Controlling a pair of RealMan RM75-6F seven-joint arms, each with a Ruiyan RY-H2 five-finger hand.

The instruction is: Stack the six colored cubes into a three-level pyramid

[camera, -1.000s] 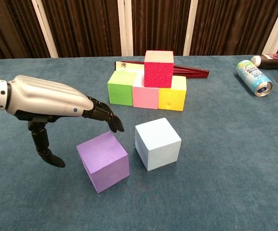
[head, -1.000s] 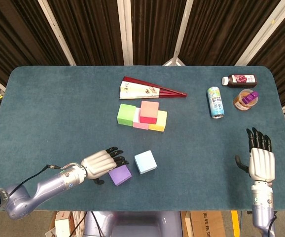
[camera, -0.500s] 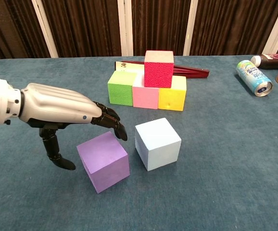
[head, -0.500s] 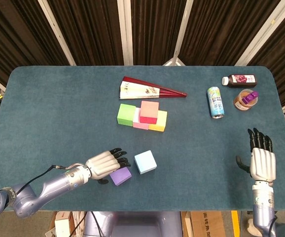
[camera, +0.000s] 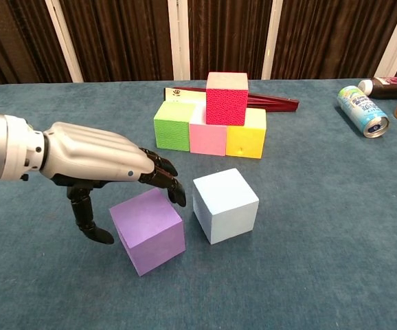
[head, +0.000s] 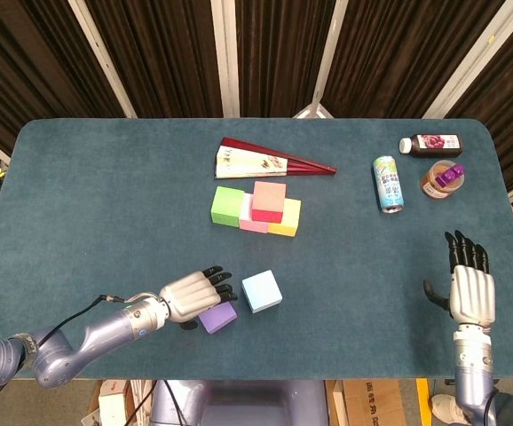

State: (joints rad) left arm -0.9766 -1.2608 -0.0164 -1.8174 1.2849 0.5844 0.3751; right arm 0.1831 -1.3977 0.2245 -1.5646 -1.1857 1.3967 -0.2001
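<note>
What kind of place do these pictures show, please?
Probably a robot lab or test room: a table covered in teal cloth, dark curtains with white poles behind it, and practice items like the foam purple cube.

1. A desk (head: 79, 204) with rounded corners, covered in teal felt, fills most of the head view.
2. Dark brown pleated curtains (head: 159, 53) hang across the top of both views.
3. Pale slanted posts (head: 225, 53) cross the curtains.
4. Cardboard boxes (head: 376, 404) sit at the bottom edge.
</note>
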